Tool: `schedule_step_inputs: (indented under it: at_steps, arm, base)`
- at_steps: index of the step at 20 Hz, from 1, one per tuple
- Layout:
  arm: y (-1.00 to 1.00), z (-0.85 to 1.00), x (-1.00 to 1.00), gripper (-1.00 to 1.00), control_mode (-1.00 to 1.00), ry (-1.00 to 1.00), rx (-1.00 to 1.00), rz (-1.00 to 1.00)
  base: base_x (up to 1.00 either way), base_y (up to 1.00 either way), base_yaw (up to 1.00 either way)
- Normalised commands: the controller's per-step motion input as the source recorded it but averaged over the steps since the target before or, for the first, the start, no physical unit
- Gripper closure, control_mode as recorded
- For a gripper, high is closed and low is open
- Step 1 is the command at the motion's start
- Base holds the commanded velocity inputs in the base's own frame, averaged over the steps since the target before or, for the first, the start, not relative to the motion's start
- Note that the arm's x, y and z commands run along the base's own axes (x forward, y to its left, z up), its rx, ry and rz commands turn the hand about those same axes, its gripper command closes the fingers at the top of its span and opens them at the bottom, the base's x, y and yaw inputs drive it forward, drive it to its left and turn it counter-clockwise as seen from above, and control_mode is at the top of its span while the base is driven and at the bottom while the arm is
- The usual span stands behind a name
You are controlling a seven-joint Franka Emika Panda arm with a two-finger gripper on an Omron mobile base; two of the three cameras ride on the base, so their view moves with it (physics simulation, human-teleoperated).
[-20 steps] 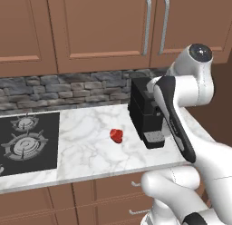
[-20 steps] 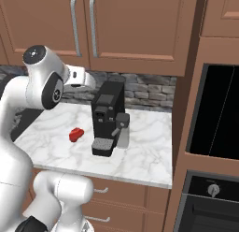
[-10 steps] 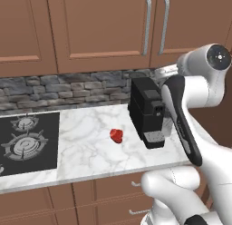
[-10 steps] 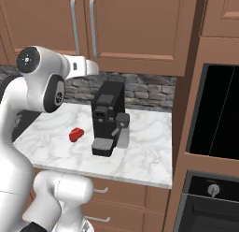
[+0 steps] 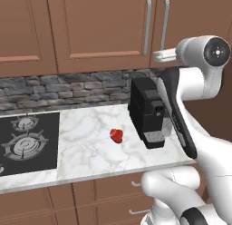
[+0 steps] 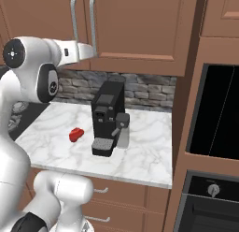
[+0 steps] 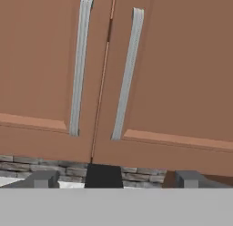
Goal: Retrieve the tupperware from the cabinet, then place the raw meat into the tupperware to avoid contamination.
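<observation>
I have the gripper [image 7: 113, 179] raised in front of the brown wooden wall cabinet with flat panelled doors [image 7: 173, 74], its two dark fingertips [image 7: 43, 178] standing wide apart with nothing between them. In the hand view both doors are shut, and the two long vertical silver bar handles [image 7: 78, 65] run on either side of the seam, towards 12 o'clock from the fingertips. In the left base view the white hand reaches level with the lower ends of those handles, near the bottom of the doors; I cannot tell whether it touches them.

The small dark-red irregular lump of raw meat [image 5: 117, 135] lies on the white marbled bench [image 5: 86, 142]. In the left base view it sits at about 9 o'clock of the black coffee machine [image 5: 147, 110], near it but apart. The black hob with round burners [image 5: 27, 142] is further out at 9 o'clock. In the right base view the raw meat [image 6: 76, 134] again lies to the machine's 9 o'clock, and a dark built-in oven [image 6: 217, 114] stands at 3 o'clock.
</observation>
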Motion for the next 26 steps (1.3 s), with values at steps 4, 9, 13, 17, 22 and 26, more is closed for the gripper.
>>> schedule_step_inputs:
  at_steps: [4,9,13,17,22,26]
  arm:
    - [-0.17,0.05,0.02,-1.00,-1.00,-0.02,0.15,-0.02]
    - [-0.27,0.18,0.15,-1.00,-1.00,0.00,0.18,0.00]
    - [-0.09,0.06,0.16,-1.00,-1.00,0.06,0.05,0.00]
    - [0.00,0.00,0.23,-1.00,-1.00,0.03,0.00,0.00]
    - [0.01,-0.01,0.48,-1.00,-1.00,0.01,0.00,0.00]
    - [0.08,-0.07,0.43,-1.00,-1.00,0.04,0.00,0.00]
  base:
    - [0.00,0.00,0.00]
    - [0.00,0.00,0.00]
    - [0.00,0.00,0.00]
    - [0.00,0.00,0.00]
    - [0.00,0.00,0.00]
    - [0.00,0.00,0.00]
